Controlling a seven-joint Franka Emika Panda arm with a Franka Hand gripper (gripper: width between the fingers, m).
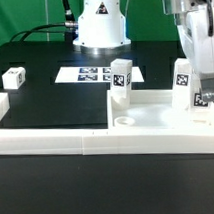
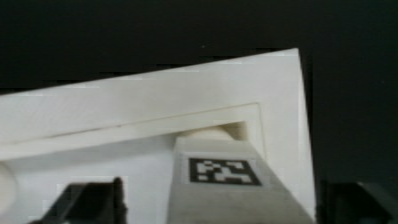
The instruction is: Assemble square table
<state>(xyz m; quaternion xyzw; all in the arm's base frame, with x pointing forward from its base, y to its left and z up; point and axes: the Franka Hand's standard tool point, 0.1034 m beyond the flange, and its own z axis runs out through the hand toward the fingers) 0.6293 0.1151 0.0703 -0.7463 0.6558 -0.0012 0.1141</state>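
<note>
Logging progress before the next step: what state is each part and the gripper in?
Square slab: lying flat.
Leg at the exterior view's left: lying loose, off the slab.
Middle leg: upright at a slab corner.
Leg by the gripper: upright on slab, ungripped.
Gripper: open, fingers either side of that leg.

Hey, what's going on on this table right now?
The robot arm is working on the square table. Its gripper is down at the white slab, open fingers on either side of an upright leg. A second leg stands at the slab's edge. A third leg lies loose on the black table.
</note>
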